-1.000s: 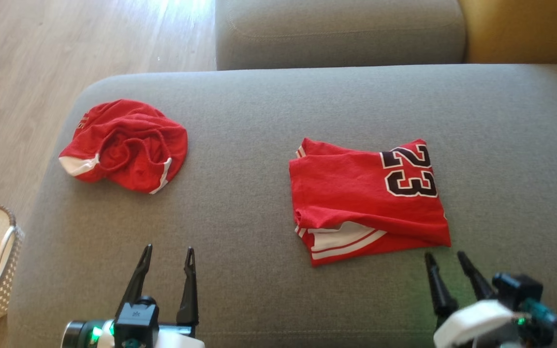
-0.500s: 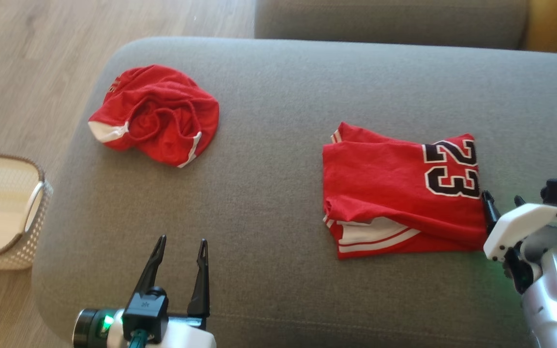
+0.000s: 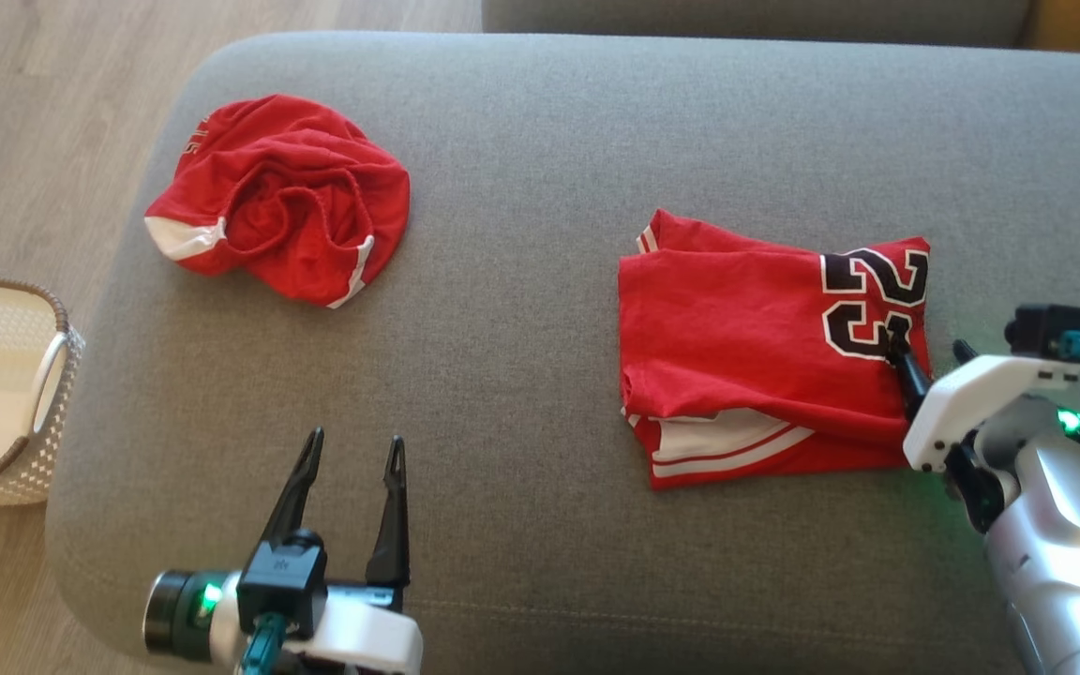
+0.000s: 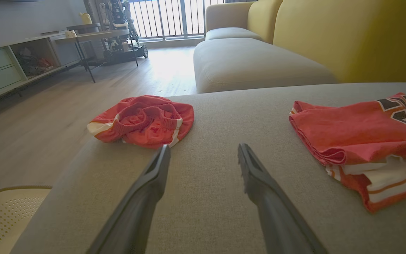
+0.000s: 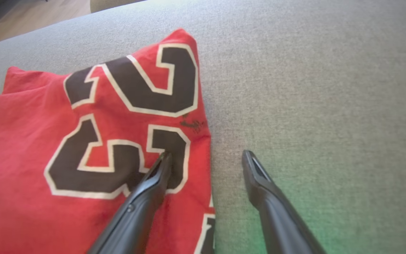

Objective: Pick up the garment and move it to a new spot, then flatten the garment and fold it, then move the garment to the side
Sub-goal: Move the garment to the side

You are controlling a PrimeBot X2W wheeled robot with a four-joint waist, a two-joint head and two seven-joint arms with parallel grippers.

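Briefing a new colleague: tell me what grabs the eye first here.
A folded red jersey numbered 23 lies at the grey cushion's right, the right arm's jaws open astride its edge. A crumpled red garment sits far left, near a white basket on the floor.

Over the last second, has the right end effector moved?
Yes. Against the folded jersey, the right end effector advanced from short of its near corner to straddling its right edge.

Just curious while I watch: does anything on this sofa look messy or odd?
The red shorts lie crumpled near the left end of the grey cushion, while the number 23 jersey is folded, though its white striped hem pokes out unevenly. A small dark smudge marks the jersey beside the numerals.
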